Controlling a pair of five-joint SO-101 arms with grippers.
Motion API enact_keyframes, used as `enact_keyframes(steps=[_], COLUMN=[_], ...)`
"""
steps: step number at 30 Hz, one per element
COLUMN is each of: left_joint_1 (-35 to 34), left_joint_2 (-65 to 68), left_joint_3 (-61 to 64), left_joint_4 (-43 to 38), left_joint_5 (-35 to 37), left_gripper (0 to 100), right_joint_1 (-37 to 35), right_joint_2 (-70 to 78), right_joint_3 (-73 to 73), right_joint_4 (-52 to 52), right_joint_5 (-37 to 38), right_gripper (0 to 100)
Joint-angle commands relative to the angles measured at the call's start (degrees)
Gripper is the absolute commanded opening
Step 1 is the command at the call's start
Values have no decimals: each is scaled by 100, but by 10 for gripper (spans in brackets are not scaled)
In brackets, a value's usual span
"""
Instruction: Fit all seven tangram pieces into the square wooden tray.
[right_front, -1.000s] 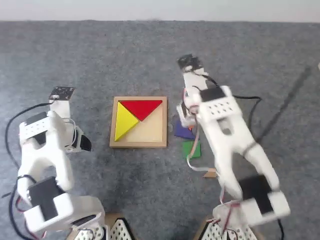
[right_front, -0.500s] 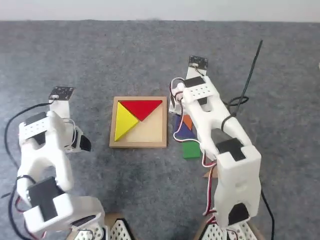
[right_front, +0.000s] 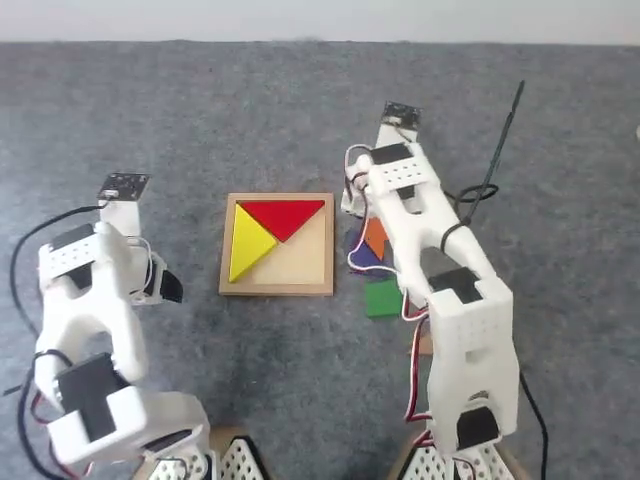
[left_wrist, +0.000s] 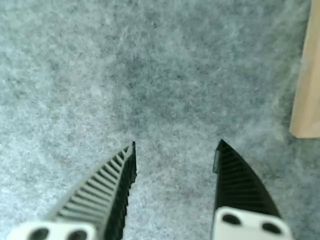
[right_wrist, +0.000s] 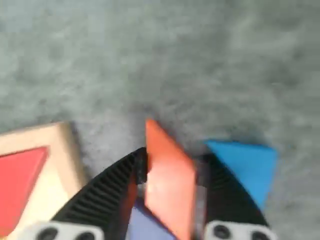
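The right gripper (right_wrist: 175, 157) clenched the orange piece (right_wrist: 167, 192) just right of the wooden tray (right_front: 277, 288). Its wrist view caught a blue triangle (right_wrist: 245, 162) alongside, masked by the arm from above. The left gripper (left_wrist: 175, 160) hung released, left of the tray.

The square wooden tray (right_front: 277, 288) lies flat at the centre of the high view. It holds a red triangle (right_front: 282, 215) along its upper edge and a yellow triangle (right_front: 248, 243) along its left edge, the two touching. Right of the tray, an orange piece (right_wrist: 167, 185) sits tilted, pinched in the right end effector (right_wrist: 175, 156). A blue triangle (right_wrist: 245, 162) lies just beside it, a purple piece (right_front: 365, 256) just below, and a green square (right_front: 383, 298) lower still.
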Motion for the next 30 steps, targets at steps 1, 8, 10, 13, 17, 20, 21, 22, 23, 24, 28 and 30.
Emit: enact_keyframes(steps=[1, 8, 10, 13, 17, 20, 21, 22, 23, 24, 28, 30], left_joint_1=[-9, -9, 0, 0, 0, 0, 0, -9, -9, -9, -9, -9], left_joint_2=[-70, -70, -70, -70, -70, -70, -70, -70, -70, -70, -70, -70], left_joint_3=[-13, -13, -13, -13, -13, -13, -13, -13, -13, -13, -13, -13], left_joint_4=[-79, -79, -79, -79, -79, -79, -79, -79, -79, -79, -79, -79], left_joint_5=[-44, -44, -44, -44, -44, -44, -44, -44, -44, -44, -44, -44], left_gripper=[246, 246, 246, 246, 246, 246, 246, 246, 246, 246, 246, 246], right_joint_1=[-4, 22, 22, 31, 31, 4, -13, -13, -22, -22, -418, -769], right_joint_2=[66, 66, 40, -189, -611, -760, -796, -831, -857, -910, -1059, -1051], right_joint_3=[-457, -1108, -1336, -1433, -1415, -1415, -1415, -1415, -1442, -1442, -1415, -1415], right_joint_4=[215, 1015, 1288, 1569, 1824, 2053, 2123, 2220, 2343, 2448, 2905, 2932], right_joint_5=[-62, -62, -62, 9, 519, 914, 1055, 1319, 1793, 2453, 4642, 4580], right_gripper=[56, 54, 54, 54, 13, 9, 9, 9, 9, 9, 9, 9])
